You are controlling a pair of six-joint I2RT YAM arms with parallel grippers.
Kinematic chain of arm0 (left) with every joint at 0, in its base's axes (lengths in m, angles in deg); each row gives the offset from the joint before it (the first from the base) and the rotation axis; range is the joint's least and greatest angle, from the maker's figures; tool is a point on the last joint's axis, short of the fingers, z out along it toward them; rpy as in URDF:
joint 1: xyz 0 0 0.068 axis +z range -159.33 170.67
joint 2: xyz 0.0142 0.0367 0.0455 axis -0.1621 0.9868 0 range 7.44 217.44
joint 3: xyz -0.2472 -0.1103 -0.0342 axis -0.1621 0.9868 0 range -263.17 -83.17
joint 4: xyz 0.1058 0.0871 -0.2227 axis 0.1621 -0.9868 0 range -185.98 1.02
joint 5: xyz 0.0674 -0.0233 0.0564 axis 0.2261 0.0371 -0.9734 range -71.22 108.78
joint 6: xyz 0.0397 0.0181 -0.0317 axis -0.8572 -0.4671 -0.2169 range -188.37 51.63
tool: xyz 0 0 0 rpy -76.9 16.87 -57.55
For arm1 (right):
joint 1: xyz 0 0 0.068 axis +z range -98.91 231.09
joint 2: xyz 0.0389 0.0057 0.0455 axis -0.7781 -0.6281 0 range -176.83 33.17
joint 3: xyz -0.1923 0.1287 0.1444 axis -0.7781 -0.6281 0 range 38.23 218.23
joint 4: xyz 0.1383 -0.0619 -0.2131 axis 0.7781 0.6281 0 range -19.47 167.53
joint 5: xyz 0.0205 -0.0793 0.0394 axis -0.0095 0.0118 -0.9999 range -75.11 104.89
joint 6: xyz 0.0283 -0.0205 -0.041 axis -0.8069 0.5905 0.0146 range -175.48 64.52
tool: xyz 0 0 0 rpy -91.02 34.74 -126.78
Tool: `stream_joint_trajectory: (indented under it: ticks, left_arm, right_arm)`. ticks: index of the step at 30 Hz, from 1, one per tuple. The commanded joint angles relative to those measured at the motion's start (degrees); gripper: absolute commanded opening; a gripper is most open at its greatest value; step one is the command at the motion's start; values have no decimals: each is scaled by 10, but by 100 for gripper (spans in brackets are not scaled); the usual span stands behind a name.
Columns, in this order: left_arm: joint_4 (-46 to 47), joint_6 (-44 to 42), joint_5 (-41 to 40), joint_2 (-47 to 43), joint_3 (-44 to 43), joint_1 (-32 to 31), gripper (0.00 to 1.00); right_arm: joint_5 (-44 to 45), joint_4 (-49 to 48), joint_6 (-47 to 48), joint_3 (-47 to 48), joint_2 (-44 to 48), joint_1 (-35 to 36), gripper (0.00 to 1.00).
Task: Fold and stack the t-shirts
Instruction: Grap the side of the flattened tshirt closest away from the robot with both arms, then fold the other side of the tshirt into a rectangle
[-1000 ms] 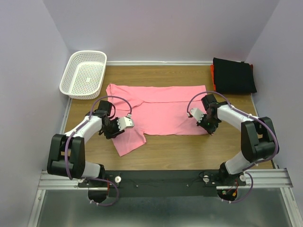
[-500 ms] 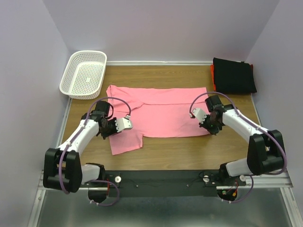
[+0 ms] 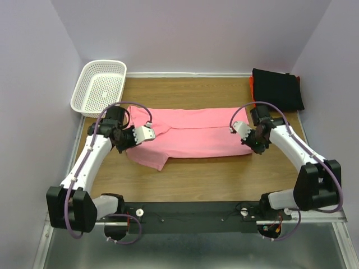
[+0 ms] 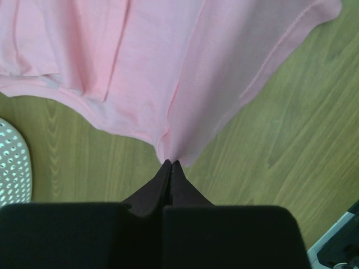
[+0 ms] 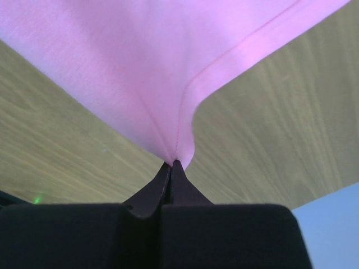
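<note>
- The bright pink soft cloth t-shirt [image 3: 190, 134] lies across the middle of the wooden worktop [image 3: 213, 176], its long axis running left to right between the two arms
- The left hand [image 4: 171, 168] is clamped together on the shirt's near left edge, and the right hand [image 5: 173, 167] is clamped on its near right corner; from each, the cloth spreads away toward the far side
- The likely next move is a fold carrying the near edge over toward the far edge, with each arm holding its own end
- The folded black t-shirt [image 3: 276, 89] sits at the far right corner on an orange-red t-shirt [image 3: 252, 95], of which only a sliver shows
- How many layers each hand pinches cannot be told, and the bunched left sleeve is hard to read
</note>
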Motion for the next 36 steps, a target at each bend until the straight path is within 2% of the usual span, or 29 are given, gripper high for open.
stream_joint_trajectory:
  ticks: [1,7,14,25,36]
  left_arm:
    - [-3,1,26,49,-47,18,0]
    - [16,-1,36,130,-119,53,0]
    - [37,16,46,233,-212,61,0]
    - [75,31,45,343,-270,69,0]
    - [90,31,37,385,-283,77,0]
  right_arm:
    - [10,13,25,62,-48,-18,1]
    - [-7,13,46,157,-132,-35,0]
    - [-8,13,65,264,-241,-52,0]
    - [-5,13,72,361,-343,-53,1]
    - [-3,13,71,416,-404,-54,1]
